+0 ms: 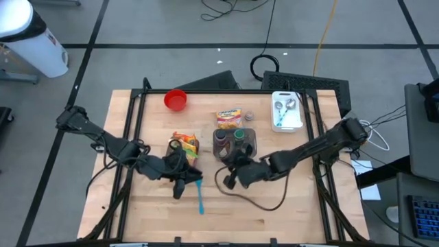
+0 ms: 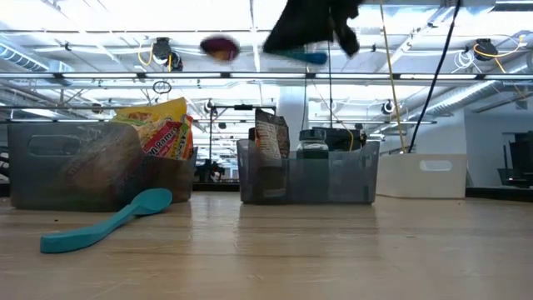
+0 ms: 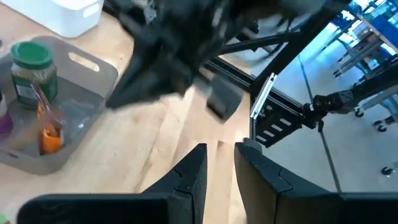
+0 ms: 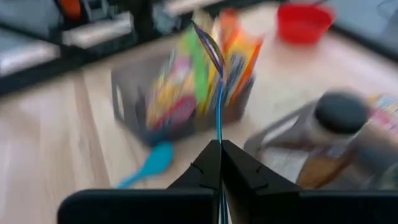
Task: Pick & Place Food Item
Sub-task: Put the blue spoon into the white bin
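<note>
1. High view: the left gripper [image 1: 180, 186] sits just beside the teal spoon [image 1: 199, 199], below the left bin [image 1: 185, 145] of snack packets. The right gripper [image 1: 233, 175] is at the front edge of the grey tray [image 1: 235, 142] of jars.
2. Low view: the spoon lies flat on the table [image 2: 333, 250], in front of the bins.
3. Left wrist view: fingers [image 3: 193, 171] slightly apart, nothing between them.
4. Right wrist view: jaws pressed together on a thin blue object [image 4: 214, 62], seen edge-on, blurred.
</note>
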`<state>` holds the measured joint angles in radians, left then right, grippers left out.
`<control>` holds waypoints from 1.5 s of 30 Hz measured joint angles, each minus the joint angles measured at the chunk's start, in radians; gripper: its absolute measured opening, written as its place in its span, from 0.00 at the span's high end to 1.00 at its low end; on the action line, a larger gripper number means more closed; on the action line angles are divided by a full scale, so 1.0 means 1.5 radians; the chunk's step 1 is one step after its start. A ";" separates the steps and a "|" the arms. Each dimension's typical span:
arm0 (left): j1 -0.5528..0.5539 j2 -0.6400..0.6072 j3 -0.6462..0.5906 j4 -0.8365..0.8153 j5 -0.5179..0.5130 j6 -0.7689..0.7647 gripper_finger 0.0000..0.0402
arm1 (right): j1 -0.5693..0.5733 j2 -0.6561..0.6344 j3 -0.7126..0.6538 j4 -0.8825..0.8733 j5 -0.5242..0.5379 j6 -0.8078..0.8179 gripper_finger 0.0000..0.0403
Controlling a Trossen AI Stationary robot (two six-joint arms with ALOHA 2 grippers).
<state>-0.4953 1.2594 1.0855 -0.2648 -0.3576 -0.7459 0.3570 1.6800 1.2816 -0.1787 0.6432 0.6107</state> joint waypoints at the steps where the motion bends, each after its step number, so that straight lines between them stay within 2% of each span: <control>1: 0.003 -0.001 0.000 0.001 0.000 0.006 0.78 | -0.003 -0.016 0.000 0.001 0.011 -0.004 1.00; 9: 0.045 -0.028 0.000 0.025 0.000 0.092 0.78 | -0.051 -0.137 0.000 -0.004 0.050 -0.017 1.00; 20: 0.139 -0.129 0.001 0.024 0.000 0.272 0.78 | -0.099 -0.266 0.001 0.016 0.294 -0.079 1.00; 27: 0.184 -0.190 0.001 0.016 0.005 0.328 0.78 | -0.099 -0.300 -0.014 0.012 0.392 -0.086 1.00; 35: 0.216 -0.224 0.001 -0.030 0.063 0.344 0.78 | -0.099 -0.359 -0.152 0.068 0.438 0.051 1.00; 40: 0.224 -0.231 0.001 -0.064 0.063 0.341 0.78 | -0.099 -0.414 -0.281 0.179 0.467 0.104 1.00; 45: 0.231 -0.231 0.001 -0.065 0.064 0.345 0.78 | -0.099 -0.482 -0.406 0.319 0.487 0.103 1.00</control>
<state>-0.1488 0.9134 1.0863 -0.3616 -0.2623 -0.2278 0.2092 0.9574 0.6725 0.3000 1.3742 0.7650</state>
